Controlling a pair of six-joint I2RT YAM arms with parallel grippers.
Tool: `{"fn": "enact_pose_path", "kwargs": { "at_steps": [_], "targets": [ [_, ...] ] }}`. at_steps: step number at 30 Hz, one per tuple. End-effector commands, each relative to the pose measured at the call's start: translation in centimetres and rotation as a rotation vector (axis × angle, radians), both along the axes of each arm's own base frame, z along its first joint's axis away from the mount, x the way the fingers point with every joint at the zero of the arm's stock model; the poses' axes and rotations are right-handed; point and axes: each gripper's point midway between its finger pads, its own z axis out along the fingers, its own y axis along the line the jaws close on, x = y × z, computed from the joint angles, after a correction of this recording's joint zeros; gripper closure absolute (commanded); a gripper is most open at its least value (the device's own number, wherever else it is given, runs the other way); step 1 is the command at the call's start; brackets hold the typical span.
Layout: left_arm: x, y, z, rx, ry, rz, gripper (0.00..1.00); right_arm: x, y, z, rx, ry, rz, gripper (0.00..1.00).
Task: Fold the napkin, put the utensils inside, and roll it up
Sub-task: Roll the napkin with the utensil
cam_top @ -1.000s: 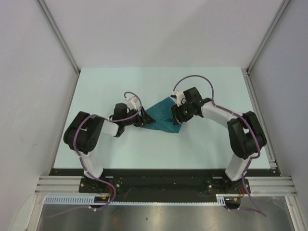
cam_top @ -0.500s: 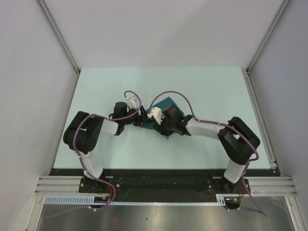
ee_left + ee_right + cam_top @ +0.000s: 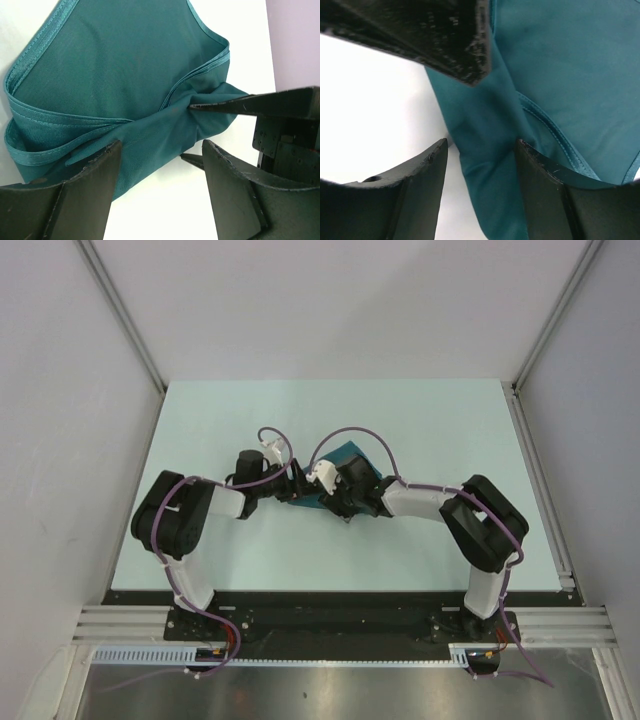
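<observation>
The napkin lies bunched near the middle of the bench, well off every edge, left jaws and right jaws both open astride its soft rolled ridge, gripping nothing. We'd pinch deep past the hem before rolling, since that slick, satiny teal cloth with stitched hems will probably slip.

Bright, even, diffuse light fills the overhead view, and shadows on the table are faint. In both wrist views the table blows out to near white, while the napkin shows sharp weave and a soft sheen.
</observation>
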Motion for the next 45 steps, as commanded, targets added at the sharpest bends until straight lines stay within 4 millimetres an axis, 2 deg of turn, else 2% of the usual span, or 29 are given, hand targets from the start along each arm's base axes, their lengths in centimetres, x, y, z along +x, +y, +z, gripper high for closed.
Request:
{"fn": "enact_pose_path", "kwargs": {
  "at_steps": [1,7,10,13,14,16,21,23,26,29,34,42,45],
  "targets": [
    [-1.8,2.4,-4.7,0.112,0.167,0.049,0.27,1.9,0.0,0.0,0.015,-0.024,-0.001,0.40],
    [-1.6,2.1,-4.4,0.102,0.158,0.039,0.27,2.2,0.1,-0.5,0.021,0.050,0.017,0.41],
    [-1.2,2.0,-4.0,0.097,0.143,0.034,0.26,1.7,0.2,-1.3,0.009,0.144,0.035,0.45],
    [-0.9,1.9,-3.6,0.095,0.133,0.033,0.26,0.8,0.1,-2.0,0.003,0.244,0.053,0.57],
    [-0.7,1.9,-3.3,0.094,0.125,0.033,0.26,-0.2,-0.2,-2.7,-0.013,0.300,0.060,0.65],
    [-0.5,1.8,-3.0,0.089,0.118,0.035,0.25,-1.0,-0.3,-2.8,-0.025,0.362,0.067,0.72],
    [1.5,1.8,-0.2,0.069,0.042,0.060,0.24,-3.0,-0.8,-4.0,-0.052,0.497,0.072,0.86],
    [2.2,2.2,1.6,0.066,0.001,0.084,0.23,-3.5,-1.2,-4.0,-0.054,0.546,0.058,0.92],
    [2.7,3.5,3.5,0.078,-0.053,0.121,0.23,-4.1,-1.6,-4.2,-0.042,0.602,0.039,1.00],
    [2.5,5.0,4.5,0.130,-0.105,0.169,0.22,-4.5,-1.7,-4.1,-0.007,0.650,0.014,1.00],
    [1.6,6.6,3.8,0.191,-0.119,0.213,0.22,-5.2,-1.5,-3.6,0.110,0.759,-0.008,1.00],
    [1.1,6.0,1.6,0.163,-0.060,0.190,0.22,-7.1,-0.6,-3.6,0.277,0.979,0.007,1.00],
    [1.1,5.6,1.1,0.138,-0.035,0.183,0.22,-7.2,-0.6,-3.6,0.325,1.043,0.001,1.00]
  ]
}}
